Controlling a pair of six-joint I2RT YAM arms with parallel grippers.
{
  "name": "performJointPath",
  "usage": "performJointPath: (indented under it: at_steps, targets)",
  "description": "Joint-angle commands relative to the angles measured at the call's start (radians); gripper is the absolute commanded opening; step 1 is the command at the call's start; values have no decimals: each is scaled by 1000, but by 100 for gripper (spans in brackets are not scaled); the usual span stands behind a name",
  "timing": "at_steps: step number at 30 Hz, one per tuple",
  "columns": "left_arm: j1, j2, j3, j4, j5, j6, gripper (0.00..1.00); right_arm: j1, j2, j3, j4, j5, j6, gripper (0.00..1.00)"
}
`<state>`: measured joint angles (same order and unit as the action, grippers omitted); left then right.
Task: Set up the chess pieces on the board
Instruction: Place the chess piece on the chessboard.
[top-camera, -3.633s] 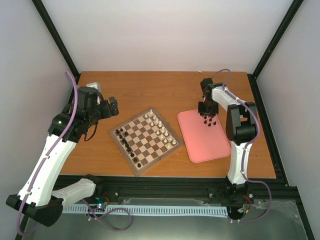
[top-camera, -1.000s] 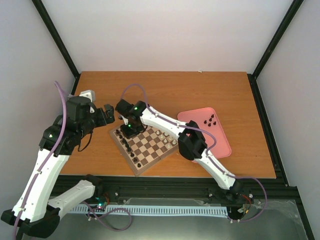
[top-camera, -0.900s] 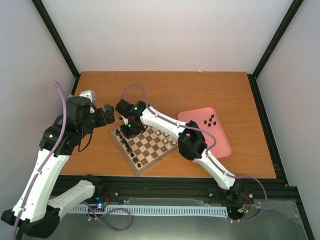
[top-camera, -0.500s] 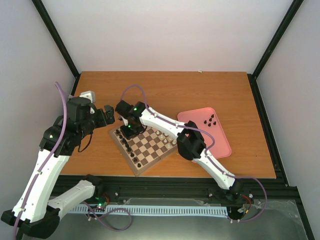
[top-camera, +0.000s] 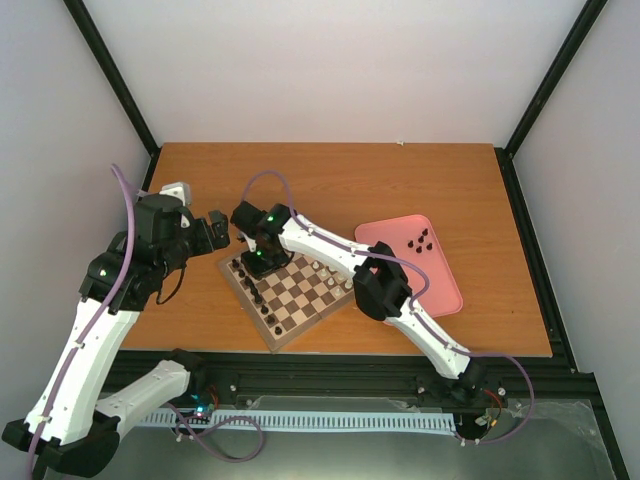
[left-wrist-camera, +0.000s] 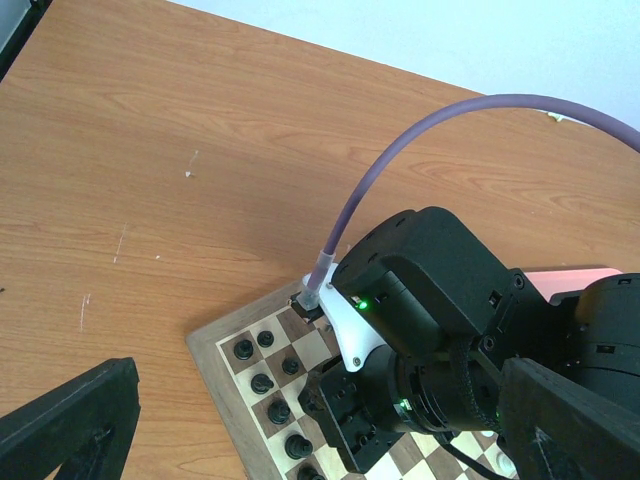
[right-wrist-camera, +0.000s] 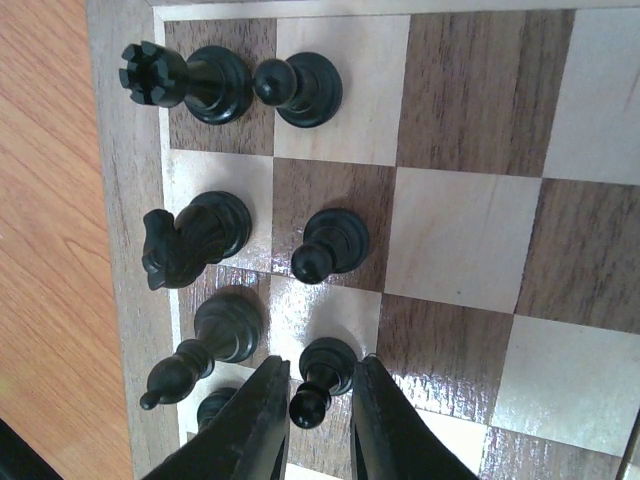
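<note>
The board (top-camera: 316, 309) lies at the table's middle left, and its corner also shows in the left wrist view (left-wrist-camera: 216, 343). Black chess pieces (top-camera: 262, 298) stand along its left edge, seen close in the right wrist view (right-wrist-camera: 190, 240). Several more black pieces (top-camera: 420, 240) lie on the pink tray (top-camera: 440, 285). My right gripper (top-camera: 258, 260) hangs over the board's left side. Its fingers (right-wrist-camera: 262, 425) are slightly apart either side of a black pawn (right-wrist-camera: 322, 385) standing on a square. My left gripper (top-camera: 222, 228) is wide open and empty, hovering left of the board.
Small white pieces (top-camera: 330, 272) stand along the board's right side. The right arm's wrist (left-wrist-camera: 430, 300) fills the left wrist view above the board. The bare wooden table (top-camera: 330, 180) stretches behind the board and tray.
The right arm has swung from over the pink tray to the board's left side. Over the last second it is almost still. The left arm has shifted slightly.
</note>
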<state>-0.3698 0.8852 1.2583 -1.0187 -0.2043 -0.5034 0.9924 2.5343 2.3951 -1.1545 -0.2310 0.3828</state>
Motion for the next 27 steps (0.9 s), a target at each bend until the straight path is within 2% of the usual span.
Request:
performJointPath:
  at_steps: [1,14,17,27]
  targets:
    - [4,-5,8,0,7,14,100,5,1,30,-7,9,-5,20]
    - [4,0,20,3,11,16,100,2,-46,30,17,28,-20,24]
    - [4,2,23,5,13,18,100,-1,-64,30,29,26,-26,29]
    - [4,4,28,5,11,21,100,-32,-207,26,51,56,-44,35]
